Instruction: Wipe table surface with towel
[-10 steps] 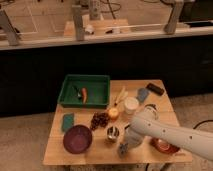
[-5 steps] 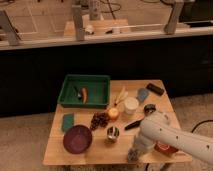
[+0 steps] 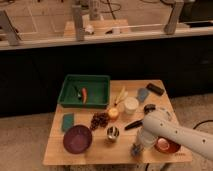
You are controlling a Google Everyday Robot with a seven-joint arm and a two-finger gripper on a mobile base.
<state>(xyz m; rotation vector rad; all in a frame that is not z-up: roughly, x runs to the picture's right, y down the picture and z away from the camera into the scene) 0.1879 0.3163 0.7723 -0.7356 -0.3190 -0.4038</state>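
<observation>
The light wooden table (image 3: 90, 156) fills the middle of the camera view. My white arm comes in from the lower right and bends down at the front edge. At its tip my gripper (image 3: 136, 148) points down at the table top, just left of the red-orange bowl (image 3: 167, 146). A small dark grey-blue bunch of the towel (image 3: 134, 150) shows at the tip, pressed on the wood, and the gripper is shut on it. The arm hides most of the towel.
A green tray (image 3: 67, 97) stands at the back left. In front lie a green sponge (image 3: 68, 121), a purple bowl (image 3: 77, 138), grapes (image 3: 99, 120), an orange fruit (image 3: 114, 114), a metal cup (image 3: 113, 133), a white cup (image 3: 131, 105), a smaller grey-blue cloth (image 3: 143, 94) and a black object (image 3: 155, 89).
My gripper and the towel have slid a little to the right along the table's front edge, towards the red-orange bowl. Nothing else has moved.
</observation>
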